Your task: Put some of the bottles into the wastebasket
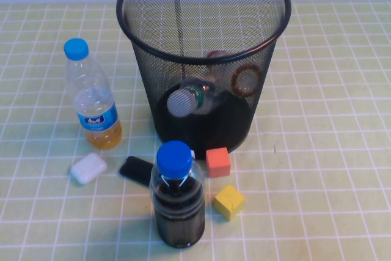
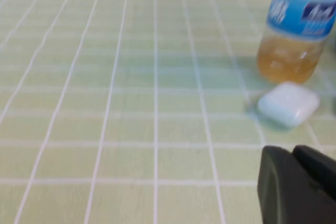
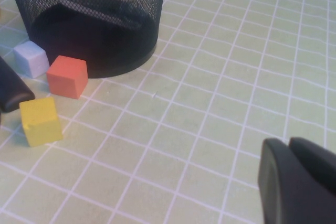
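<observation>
Maybe two bottles (image 1: 183, 101) in wastebasket (image 1: 153, 71); grippers (image 2: 296, 153) (image 3: 291, 145) outside.

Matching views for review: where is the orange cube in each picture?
High view: orange cube at the wastebasket's base, above the yellow cube.
Left wrist view: not in it.
Right wrist view: orange cube beside the wastebasket base.
Shared landmark: the yellow cube.

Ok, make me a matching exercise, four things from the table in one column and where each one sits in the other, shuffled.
Things:
1. white-capped bottle
2. orange cube
3. white case
4. yellow cube

Places:
A. beside the dark-liquid bottle
B. against the wastebasket base
C. inside the wastebasket
D. in front of the blue-label bottle

Pairs: 1-C, 2-B, 3-D, 4-A

The left gripper and right gripper show only in their wrist views.
</observation>
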